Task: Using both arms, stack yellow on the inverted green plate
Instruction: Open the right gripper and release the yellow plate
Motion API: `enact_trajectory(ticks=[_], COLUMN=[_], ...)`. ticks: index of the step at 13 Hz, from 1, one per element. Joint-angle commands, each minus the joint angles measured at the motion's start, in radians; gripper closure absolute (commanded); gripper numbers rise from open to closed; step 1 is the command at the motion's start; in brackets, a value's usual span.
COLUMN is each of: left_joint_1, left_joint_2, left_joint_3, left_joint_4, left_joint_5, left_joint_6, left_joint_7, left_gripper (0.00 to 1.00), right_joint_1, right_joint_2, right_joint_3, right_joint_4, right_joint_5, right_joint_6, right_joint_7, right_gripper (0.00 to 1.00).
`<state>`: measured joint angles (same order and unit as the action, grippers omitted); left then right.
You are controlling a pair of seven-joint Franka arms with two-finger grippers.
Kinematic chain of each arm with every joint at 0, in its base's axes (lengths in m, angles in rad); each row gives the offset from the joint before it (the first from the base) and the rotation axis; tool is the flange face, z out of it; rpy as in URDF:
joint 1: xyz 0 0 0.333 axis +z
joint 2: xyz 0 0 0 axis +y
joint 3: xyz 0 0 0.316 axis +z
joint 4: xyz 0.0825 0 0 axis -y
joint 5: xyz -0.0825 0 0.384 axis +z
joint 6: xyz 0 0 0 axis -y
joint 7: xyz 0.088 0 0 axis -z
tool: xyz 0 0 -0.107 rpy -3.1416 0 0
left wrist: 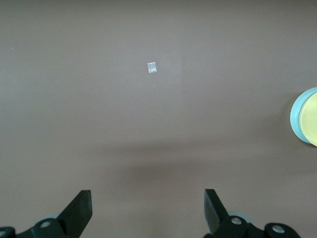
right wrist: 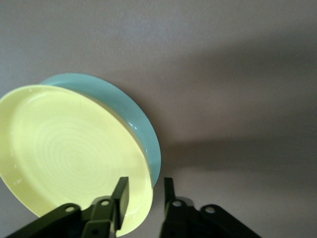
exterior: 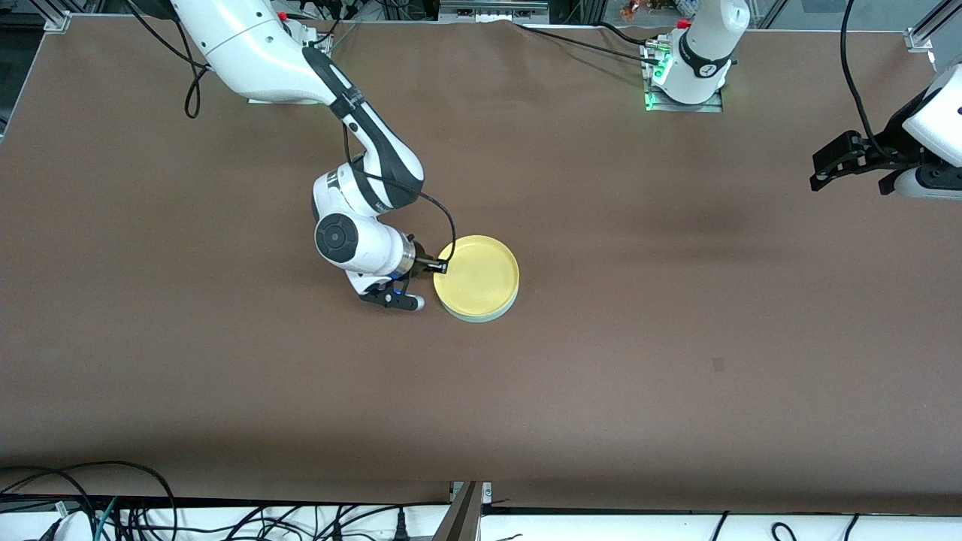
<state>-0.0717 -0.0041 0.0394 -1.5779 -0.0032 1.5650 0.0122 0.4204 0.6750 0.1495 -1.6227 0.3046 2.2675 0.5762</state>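
Item 1, yellow (exterior: 478, 274): a round plate, rim up, set on top of the green plate (exterior: 481, 316) near the middle of the desk (exterior: 676, 338). Its hollow is bare; only faint concentric rings are seen in it, and nothing is carried.

Item 2, green plate: lying under yellow, flat on the desk, with only a pale crescent of its edge shown on the side nearer the front camera. From the way yellow is borne on it, it is judged to be inverted, its base serving as the seat. The 2 plates are slightly off-centre.

Item 3, right gripper (right wrist: 143, 196): placed low at the stack's edge toward the right arm's end of the desk. Its jaws are set narrow astride yellow's rim, 1 finger inside the rim and 1 outside; whether the rim is pinched or merely straddled cannot be told. The stack is judged made, or nearly so.

Item 4, left gripper (left wrist: 147, 208): held high over bare desk toward the left arm's end, well apart from the stack, jaws wide and holding nothing. This arm is waiting.
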Motion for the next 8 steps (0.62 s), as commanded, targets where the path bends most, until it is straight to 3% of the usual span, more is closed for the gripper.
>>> enact_trajectory(ticks=[1, 5, 8], left_joint_1=[0.0, 0.001, 0.0], left_joint_2=[0.007, 0.007, 0.007], left_joint_3=[-0.012, -0.015, -0.018], left_joint_4=[0.026, 0.026, 0.026], left_joint_5=[-0.004, -0.004, -0.004], left_joint_6=[-0.019, -0.02, -0.02], left_joint_7=[0.014, 0.012, 0.012], left_gripper=[0.0, 0.0, 0.0], right_joint_1=[-0.005, -0.006, -0.006], right_joint_2=[-0.116, -0.23, -0.31], right_joint_3=[-0.071, -0.255, -0.353], right_joint_4=[-0.011, 0.036, 0.061], right_joint_5=[-0.009, -0.048, -0.209], right_joint_6=[-0.071, -0.268, -0.319], right_joint_7=[0.01, -0.09, -0.181], right_gripper=[0.0, 0.0, 0.0])
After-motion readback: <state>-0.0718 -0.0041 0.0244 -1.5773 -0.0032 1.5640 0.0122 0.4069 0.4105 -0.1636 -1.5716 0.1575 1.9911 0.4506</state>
